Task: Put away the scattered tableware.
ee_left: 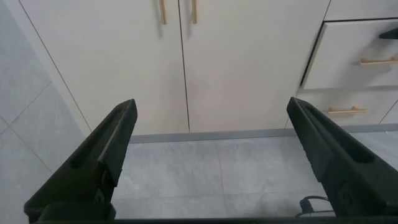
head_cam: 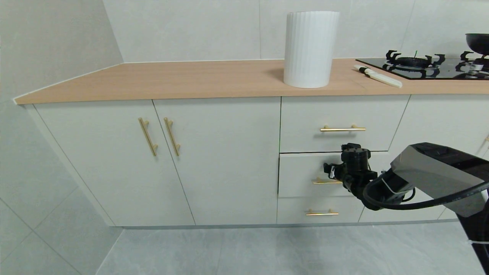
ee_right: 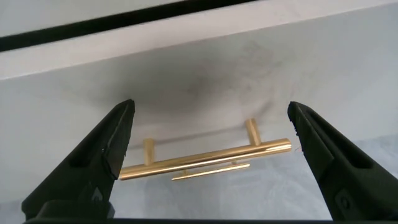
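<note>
I read bright, diffuse light. The canister [head_cam: 311, 47] casts a soft shadow on the counter [head_cam: 191, 78]; a dim patch shades the drawer front [ee_right: 205, 68].

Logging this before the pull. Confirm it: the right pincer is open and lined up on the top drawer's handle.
Wrong drawer. The head view shows the right pincer open and lined up on the middle drawer's handle, below the top drawer's handle.

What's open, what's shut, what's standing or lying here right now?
Middle drawer: looks slightly ajar.
Right gripper: open, at that drawer's handle.
Left gripper: open, empty.
Top drawer: shut.
Cabinet doors: shut.
White container: upright.
Knife: lying flat on the counter.
</note>
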You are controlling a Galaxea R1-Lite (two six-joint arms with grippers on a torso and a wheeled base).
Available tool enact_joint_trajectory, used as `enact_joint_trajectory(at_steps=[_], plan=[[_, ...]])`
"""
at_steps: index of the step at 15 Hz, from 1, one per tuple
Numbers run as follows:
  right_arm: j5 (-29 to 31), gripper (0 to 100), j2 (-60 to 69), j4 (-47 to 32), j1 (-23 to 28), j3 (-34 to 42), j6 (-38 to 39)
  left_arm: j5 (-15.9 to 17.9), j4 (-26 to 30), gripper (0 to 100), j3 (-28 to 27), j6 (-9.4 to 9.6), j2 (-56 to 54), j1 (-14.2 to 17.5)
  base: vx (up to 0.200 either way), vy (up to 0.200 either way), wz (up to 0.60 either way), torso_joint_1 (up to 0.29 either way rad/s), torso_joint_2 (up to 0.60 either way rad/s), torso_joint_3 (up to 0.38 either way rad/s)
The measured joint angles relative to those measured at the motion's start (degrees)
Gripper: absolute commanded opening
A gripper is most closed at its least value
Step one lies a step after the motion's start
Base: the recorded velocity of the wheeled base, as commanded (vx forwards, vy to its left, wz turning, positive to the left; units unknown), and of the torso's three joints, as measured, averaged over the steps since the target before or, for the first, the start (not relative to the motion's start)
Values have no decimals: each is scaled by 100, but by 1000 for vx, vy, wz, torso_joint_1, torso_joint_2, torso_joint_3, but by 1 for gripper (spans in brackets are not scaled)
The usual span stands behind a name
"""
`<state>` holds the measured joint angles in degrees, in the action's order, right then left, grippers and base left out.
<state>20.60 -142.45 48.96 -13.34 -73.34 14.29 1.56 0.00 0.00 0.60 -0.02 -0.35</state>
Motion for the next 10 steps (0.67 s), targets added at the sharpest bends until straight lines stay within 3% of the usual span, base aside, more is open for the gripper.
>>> enact_joint_trajectory(at_steps=[10], plan=[[167,100,-141,236,44,-179,7,2,0,100,0,-5,0,2,0,0,0,0,0,0]])
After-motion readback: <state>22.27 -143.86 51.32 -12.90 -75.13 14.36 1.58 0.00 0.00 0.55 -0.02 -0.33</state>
